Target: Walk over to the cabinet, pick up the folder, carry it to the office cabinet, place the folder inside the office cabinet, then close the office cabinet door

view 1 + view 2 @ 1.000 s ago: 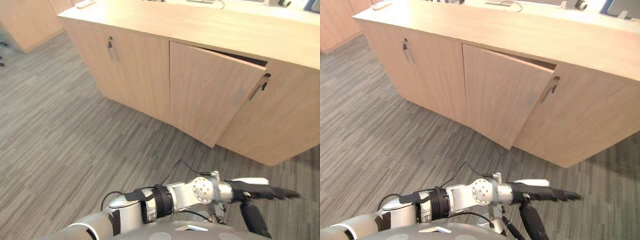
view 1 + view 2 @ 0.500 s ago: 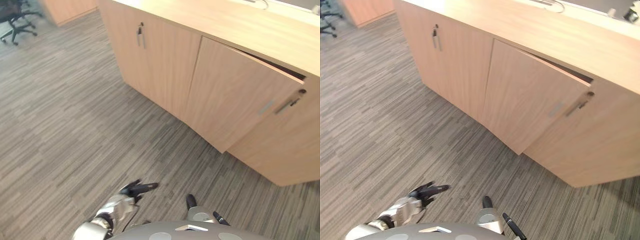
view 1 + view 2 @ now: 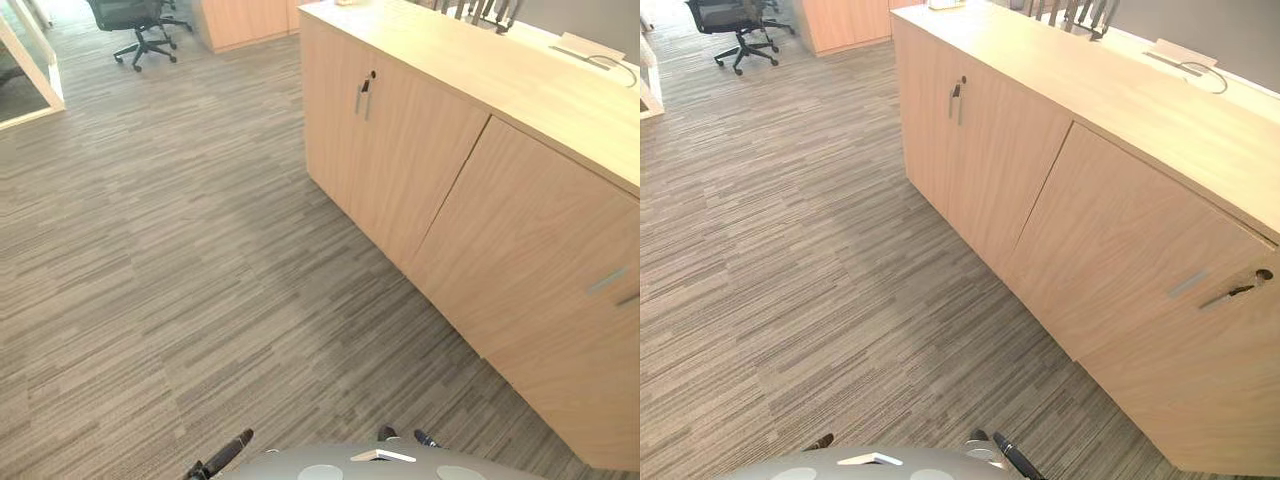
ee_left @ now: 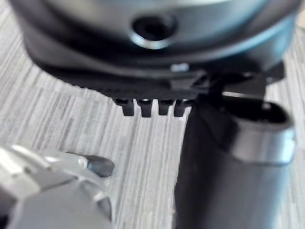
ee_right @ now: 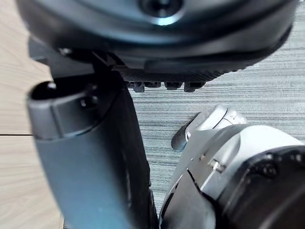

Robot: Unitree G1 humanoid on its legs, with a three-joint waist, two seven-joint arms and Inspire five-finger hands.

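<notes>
Left eye view: a long light-wood cabinet [image 3: 440, 150] runs along the right, above grey striped carpet floor [image 3: 180, 250]; an office chair [image 3: 135, 18] stands far off. The left robot hand [image 3: 228, 453] pokes in at the bottom edge.

Right eye view: the nearest cabinet door [image 3: 1120, 260] carries a handle [image 3: 1188, 283] beside a key [image 3: 1243, 289]. The right robot hand [image 3: 1008, 452] is low.

Left wrist view: fingers [image 4: 146, 109] straight, apart from the thumb, gripping nothing, over carpet.

Right wrist view: fingers [image 5: 172, 86] likewise straight, with the cabinet's wood alongside.

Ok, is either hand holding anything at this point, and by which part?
Nothing is held. The left hand and the right hand both have straight fingers with nothing between fingers and thumb, and bare carpet lies past them.
</notes>
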